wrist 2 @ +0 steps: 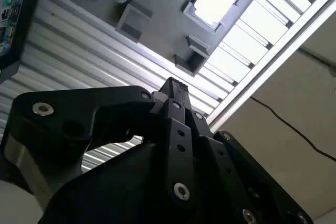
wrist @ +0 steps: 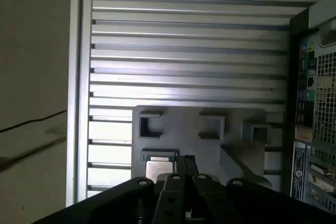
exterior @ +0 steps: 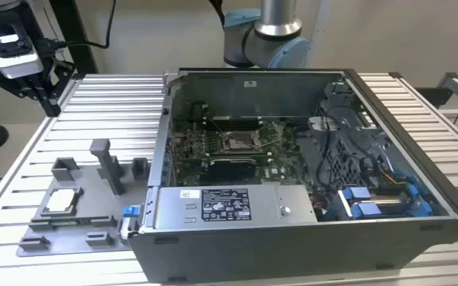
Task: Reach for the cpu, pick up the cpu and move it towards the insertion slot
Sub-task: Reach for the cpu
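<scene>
The cpu (exterior: 62, 201) is a small silvery-white square lying in a grey holder on the fixture plate (exterior: 93, 196), at the exterior view's left of the computer case. It shows bright in the second wrist view (wrist 2: 215, 1) and partly behind the fingers in the first wrist view (wrist: 157, 169). My gripper (exterior: 48, 101) hangs high above the table's far left corner, well apart from the cpu, shut and empty; its fingertips meet in both wrist views (wrist 2: 175, 83) (wrist: 185, 159). The insertion slot (exterior: 237, 140) is the silver-framed socket on the green board inside the case.
The open computer case (exterior: 309, 238) takes up the table's middle and right, with cables and blue parts inside. Upright grey blocks (exterior: 105, 164) stand on the fixture plate near the cpu. The ribbed aluminium table (exterior: 110, 113) lies bare between gripper and fixture.
</scene>
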`<state>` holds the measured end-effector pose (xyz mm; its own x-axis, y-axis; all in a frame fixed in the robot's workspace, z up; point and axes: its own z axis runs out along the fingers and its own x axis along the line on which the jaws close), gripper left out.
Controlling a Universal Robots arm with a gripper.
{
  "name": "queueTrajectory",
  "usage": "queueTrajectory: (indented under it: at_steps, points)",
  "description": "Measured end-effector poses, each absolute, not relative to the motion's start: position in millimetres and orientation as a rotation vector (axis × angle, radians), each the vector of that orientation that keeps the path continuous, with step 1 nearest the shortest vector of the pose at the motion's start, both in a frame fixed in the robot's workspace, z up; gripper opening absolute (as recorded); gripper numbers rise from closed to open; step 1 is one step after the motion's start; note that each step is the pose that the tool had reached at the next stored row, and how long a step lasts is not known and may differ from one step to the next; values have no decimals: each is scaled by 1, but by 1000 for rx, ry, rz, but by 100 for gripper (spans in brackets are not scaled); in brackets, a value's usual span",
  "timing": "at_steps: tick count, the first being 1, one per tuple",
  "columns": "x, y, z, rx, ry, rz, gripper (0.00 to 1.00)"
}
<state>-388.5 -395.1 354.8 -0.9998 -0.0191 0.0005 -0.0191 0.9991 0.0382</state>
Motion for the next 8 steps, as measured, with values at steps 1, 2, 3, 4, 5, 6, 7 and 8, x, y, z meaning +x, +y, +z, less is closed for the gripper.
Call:
queueTrajectory:
  at_steps: [1,2,3,4,5,6,7,8]
  points:
    - [-388,-395,355,30,-3140,-60,0]
    - [-388,-395,355,30,-3140,-60,0]
    - [-388,-395,355,30,-3140,-60,0]
    - [-388,-395,355,30,-3140,-60,0]
    - [-388,-395,355,30,-3140,-60,0]
    - [-388,-395,355,30,-3140,-60,0]
    - [-388,-395,355,30,-3140,-60,0]
    - [-388,-395,355,30,-3140,-60,0]
